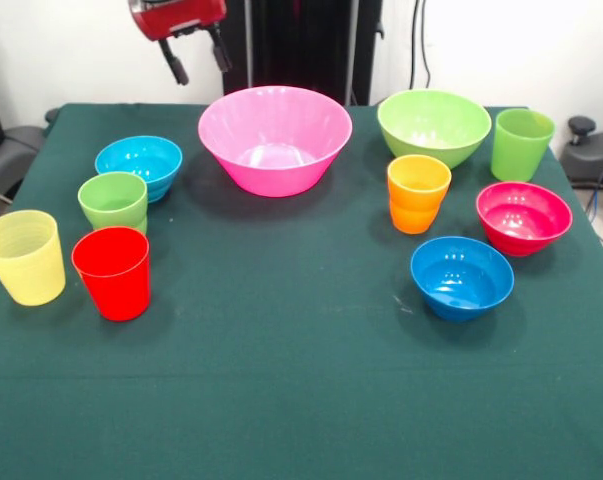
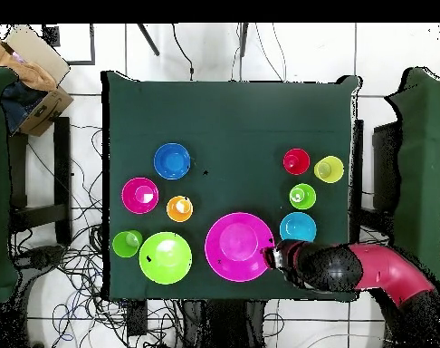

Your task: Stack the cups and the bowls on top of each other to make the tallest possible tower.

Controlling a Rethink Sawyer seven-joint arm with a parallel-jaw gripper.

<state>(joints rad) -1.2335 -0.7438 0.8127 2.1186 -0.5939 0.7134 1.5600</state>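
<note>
All cups and bowls stand apart and upright on the green table; no tower stands. The large pink bowl [image 1: 274, 135] [image 2: 238, 246] is at the far middle. The lime green bowl [image 1: 433, 125] [image 2: 165, 257], tall lime cup [image 1: 521, 143] [image 2: 127, 243], orange cup [image 1: 418, 192] [image 2: 179, 208], magenta bowl [image 1: 523, 217] [image 2: 139, 195] and darker blue bowl [image 1: 462, 276] [image 2: 172, 161] are on the front view's right. The light blue bowl [image 1: 139, 165] [image 2: 298, 227], small green cup [image 1: 113, 200] [image 2: 302, 196], red cup [image 1: 112, 272] [image 2: 296, 161] and pale yellow cup [image 1: 23, 256] [image 2: 329, 169] are on its left. My gripper [image 1: 195, 58] [image 2: 273, 256] is open and empty, raised between pink and light blue bowls.
The green table [image 1: 301, 390] has open cloth along its near side in the front view. A cardboard box [image 2: 33, 68] lies off the table's corner in the overhead view. Cables cover the floor round the robot's base.
</note>
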